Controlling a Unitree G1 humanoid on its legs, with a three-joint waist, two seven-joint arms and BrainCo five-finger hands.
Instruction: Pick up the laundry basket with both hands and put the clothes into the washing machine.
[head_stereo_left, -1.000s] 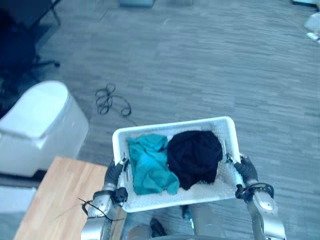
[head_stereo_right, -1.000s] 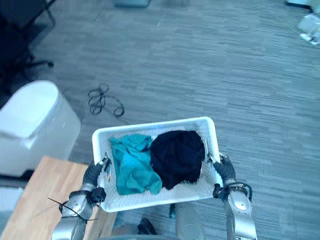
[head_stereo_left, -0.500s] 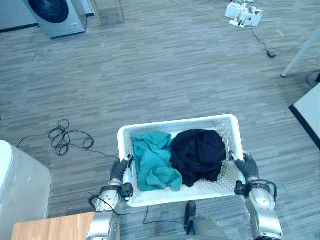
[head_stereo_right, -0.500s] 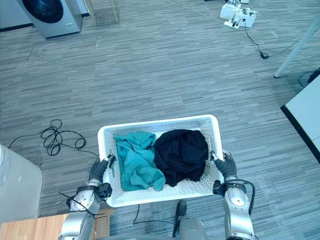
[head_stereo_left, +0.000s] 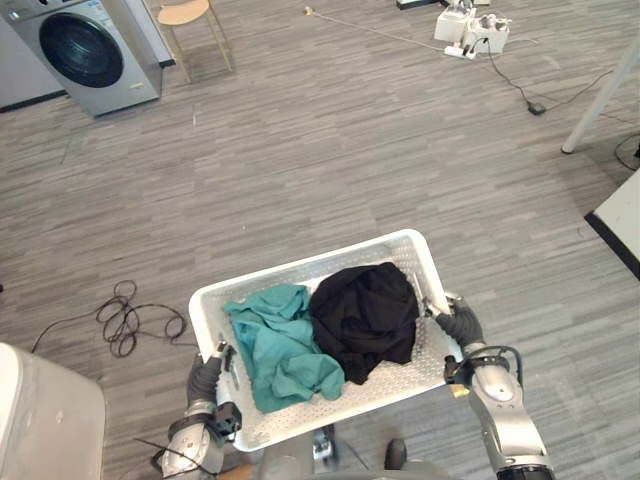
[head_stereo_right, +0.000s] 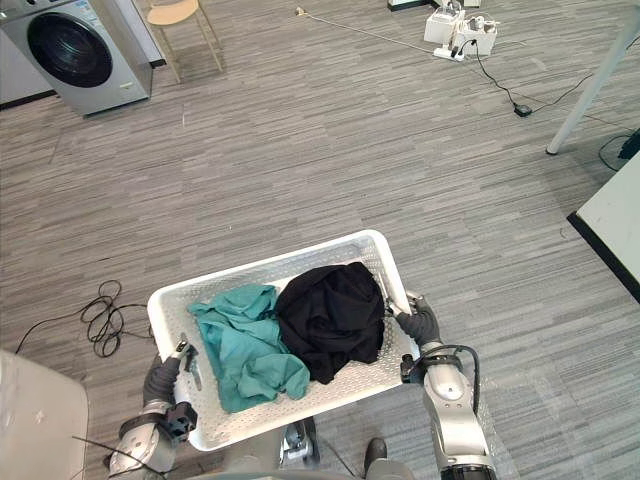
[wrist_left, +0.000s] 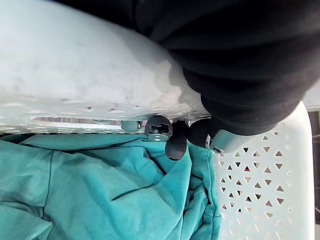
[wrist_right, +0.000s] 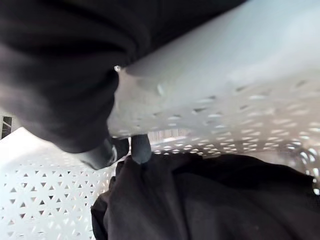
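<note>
Evidently carried by its end handles: left hand at 8 o'clock and right hand at 3 each hook curled fingers through one. That keeps the laundry basket level above the floor, so the teal garment and black garment cannot spill. The washing machine stands far off at 11 o'clock.

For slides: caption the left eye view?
Left hand and right hand carry white perforated plastic basket holding teal garment, black garment.

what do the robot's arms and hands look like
Both arms are smooth silver-grey tubes, the right arm and left arm alike. Each wrist and back of hand wears a dark ribbed cover, seen on the right hand and left hand. The fingers are silver with rounded dark tips, showing at the basket rim.
</note>
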